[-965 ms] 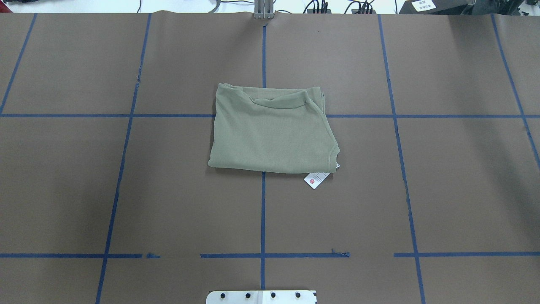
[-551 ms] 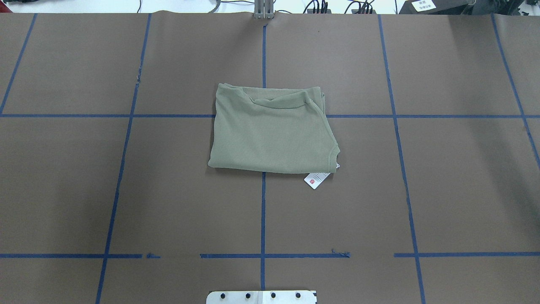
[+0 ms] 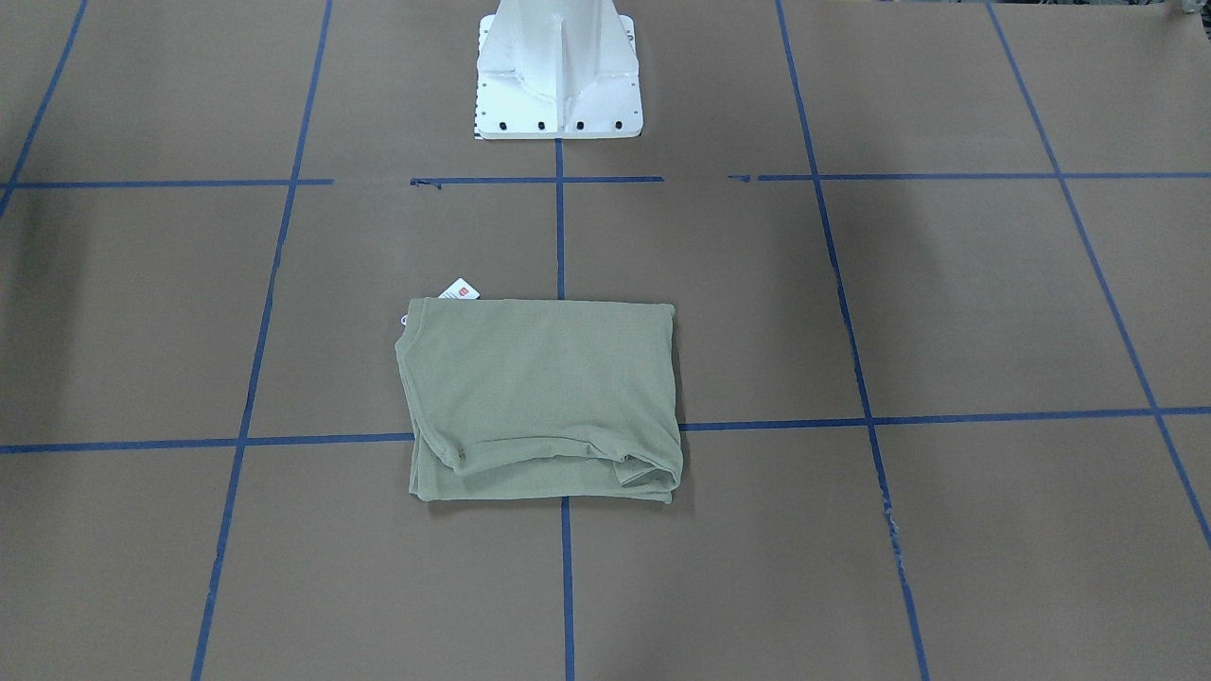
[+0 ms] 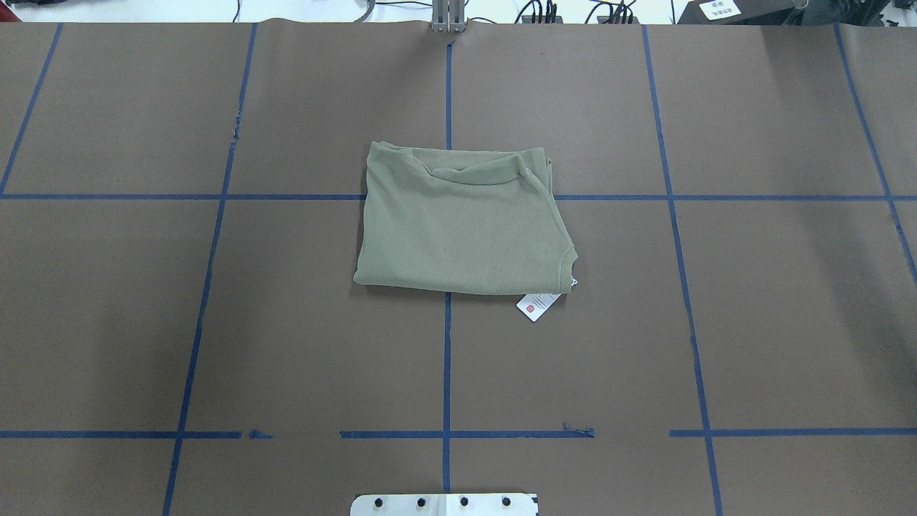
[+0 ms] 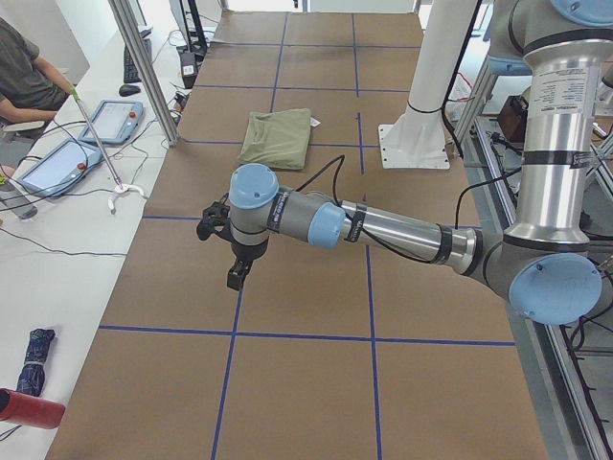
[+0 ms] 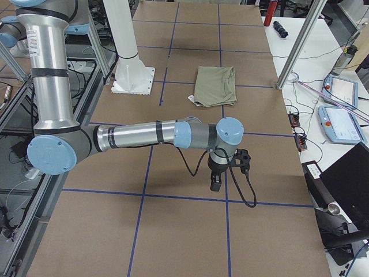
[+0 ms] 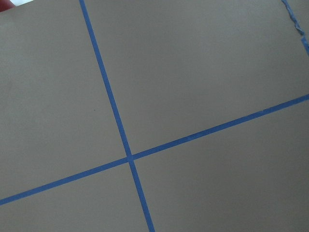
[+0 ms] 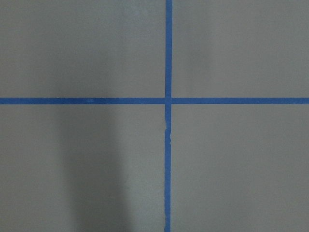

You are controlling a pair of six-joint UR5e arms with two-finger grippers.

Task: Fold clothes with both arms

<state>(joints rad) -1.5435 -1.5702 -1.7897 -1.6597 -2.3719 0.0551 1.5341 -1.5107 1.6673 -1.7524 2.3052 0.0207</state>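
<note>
Left gripper [image 5: 236, 276], right gripper [image 6: 215, 183]: side views only (open or closed, cannot tell); folded shirt [image 4: 462, 218] well apart, middle of table [image 4: 716, 322].

Sage-green shirt [image 4: 458, 229], white hang tag [image 4: 538, 304] with red mark; brown table [image 4: 774, 308], blue tape grid [image 4: 446, 358]; white pedestal [image 3: 558, 66]

The shirt [image 4: 458, 222] lay midway on the table [image 4: 716, 322], tag [image 4: 538, 304] sticking out toward the base [image 4: 444, 504]; the left arm [image 5: 383, 225] and right arm [image 6: 150, 134] hung over opposite ends, well apart.
</note>
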